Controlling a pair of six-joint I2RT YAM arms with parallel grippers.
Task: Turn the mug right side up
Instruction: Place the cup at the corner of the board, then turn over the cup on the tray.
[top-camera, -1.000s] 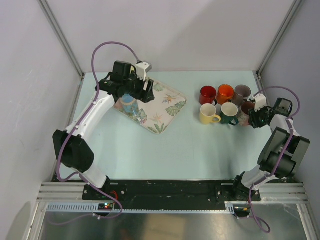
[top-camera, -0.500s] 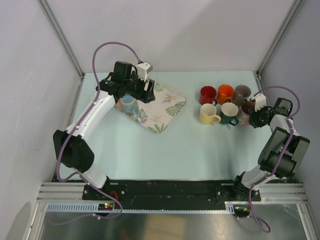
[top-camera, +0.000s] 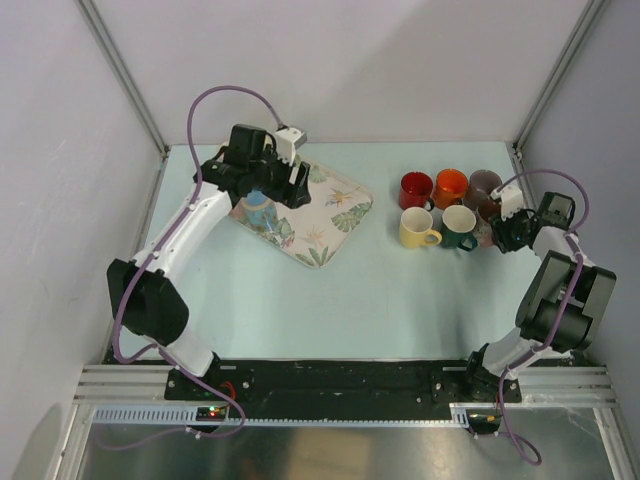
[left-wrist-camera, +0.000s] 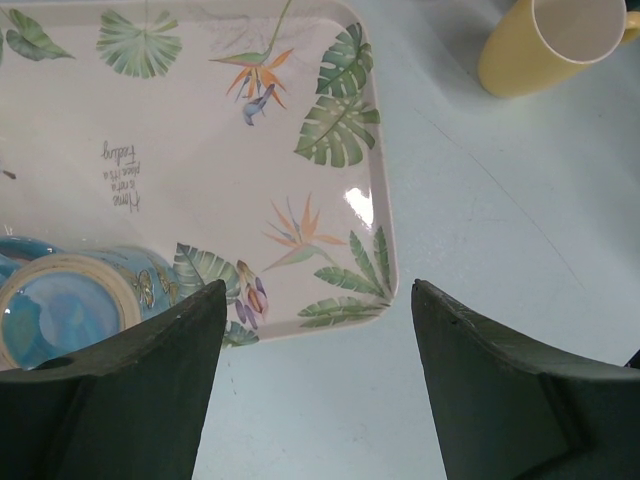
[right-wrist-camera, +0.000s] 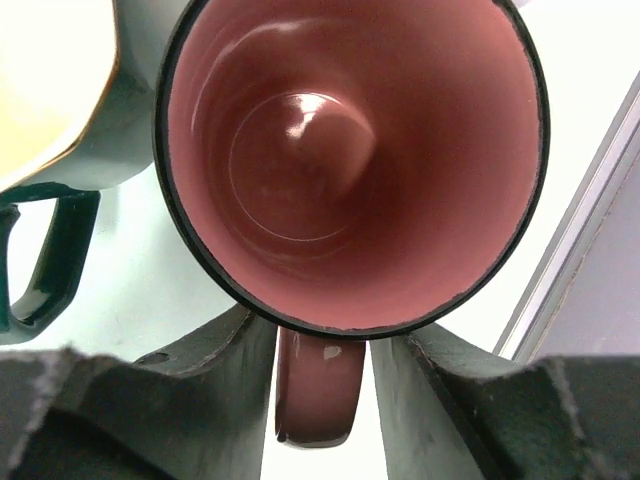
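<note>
A blue mug (top-camera: 258, 203) stands bottom-up on the floral tray (top-camera: 335, 215); its pale base ring (left-wrist-camera: 60, 305) shows beside my left finger. My left gripper (top-camera: 285, 190) hovers open over the tray's near edge (left-wrist-camera: 318, 300), holding nothing. At the right, a maroon mug with a pink inside (top-camera: 492, 212) stands mouth-up on the table (right-wrist-camera: 350, 150). My right gripper (top-camera: 505, 232) straddles its handle (right-wrist-camera: 322, 335), and a thin gap shows beside the handle.
Upright mugs stand in a cluster: red (top-camera: 416, 187), orange (top-camera: 450, 185), grey-brown (top-camera: 484, 185), yellow (top-camera: 417, 228) and dark green (top-camera: 459, 225). The green one (right-wrist-camera: 60, 150) almost touches the maroon mug. The frame post and side wall (right-wrist-camera: 590, 260) are close on the right.
My right wrist has shifted slightly left, and its jaws have eased a little around the handle. The left arm and blue mug have not moved.
</note>
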